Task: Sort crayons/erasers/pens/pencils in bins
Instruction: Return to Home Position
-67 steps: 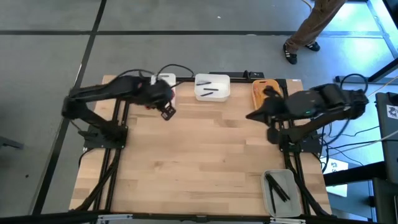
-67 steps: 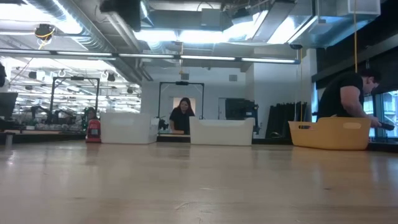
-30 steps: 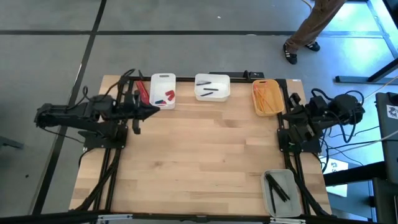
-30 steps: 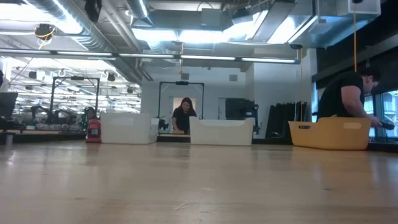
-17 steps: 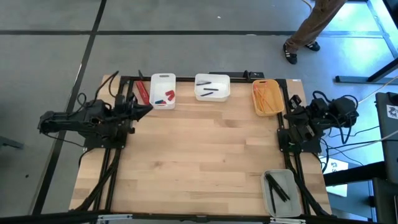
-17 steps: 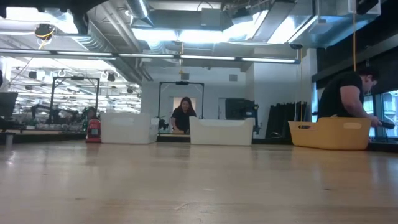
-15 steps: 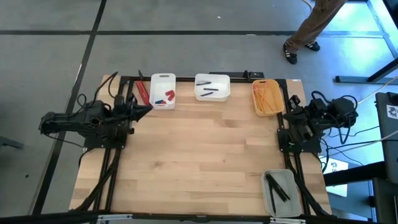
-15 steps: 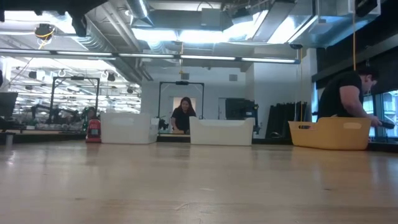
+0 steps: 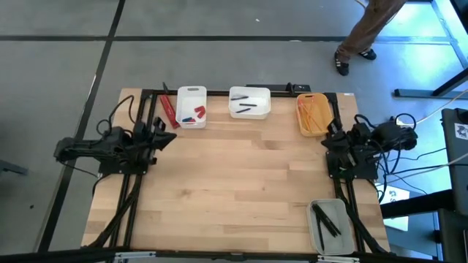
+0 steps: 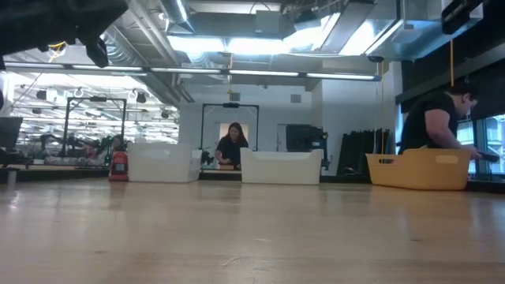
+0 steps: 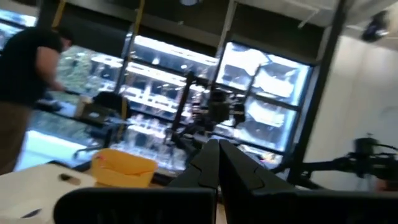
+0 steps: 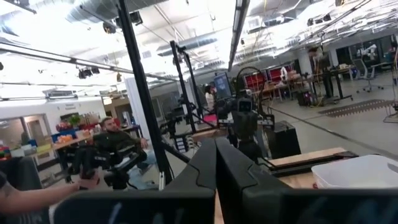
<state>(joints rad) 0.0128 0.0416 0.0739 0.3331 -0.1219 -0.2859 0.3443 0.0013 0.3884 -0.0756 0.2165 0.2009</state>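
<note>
- The left gripper (image 11: 217, 149) sits at the left edge of the table (image 9: 234, 183), its arm folded. Its 2 fingers are pressed together with nothing between them.
- The right gripper (image 12: 216, 149) sits at the right edge on its folded arm, its 2 fingers also closed on nothing.
- 3 bins line the far edge. The narrow white bin (image 9: 191, 90) on the left holds red erasers (image 9: 198, 111). The wider white bin (image 9: 250, 116) in the middle holds black pens (image 9: 247, 107). The yellow-orange bin (image 9: 299, 115) on the right holds pencils (image 9: 313, 113).
- The translucent grey bin (image 9: 338, 245) stands at the near right corner with more black pens inside.
- A red object (image 9: 168, 111) lies on the table just left of the narrow white bin.
- A white label (image 9: 461, 131) on equipment right of the table is too small to read.
- A person (image 10: 438, 118) stands beyond the table.
</note>
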